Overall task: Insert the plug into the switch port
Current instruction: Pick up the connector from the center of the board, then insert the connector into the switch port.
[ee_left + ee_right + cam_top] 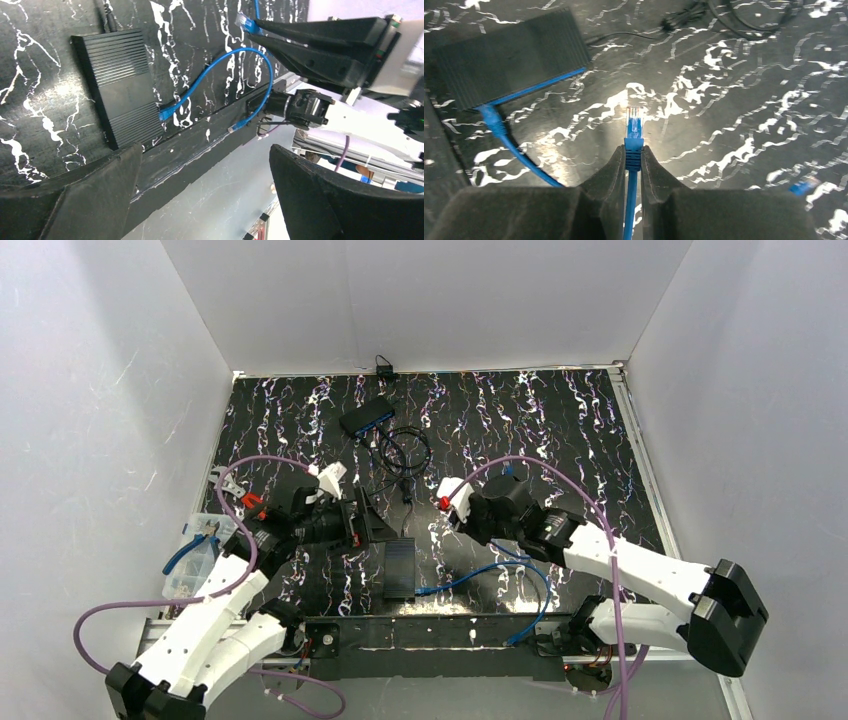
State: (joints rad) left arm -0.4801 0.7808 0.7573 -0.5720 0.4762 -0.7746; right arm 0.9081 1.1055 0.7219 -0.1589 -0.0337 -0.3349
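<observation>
Right pincer (633,152) clamps blue plug (634,125); left pincer (204,160) spread wide, empty, near black switch (117,85).

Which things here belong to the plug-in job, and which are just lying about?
Job in hand:
- blue plug, pinched in the right gripper
- blue cable trailing from it
- near black switch
- left gripper, open and empty

Lying about:
- far box with black cables
- blue-handled pliers at the left edge
</observation>
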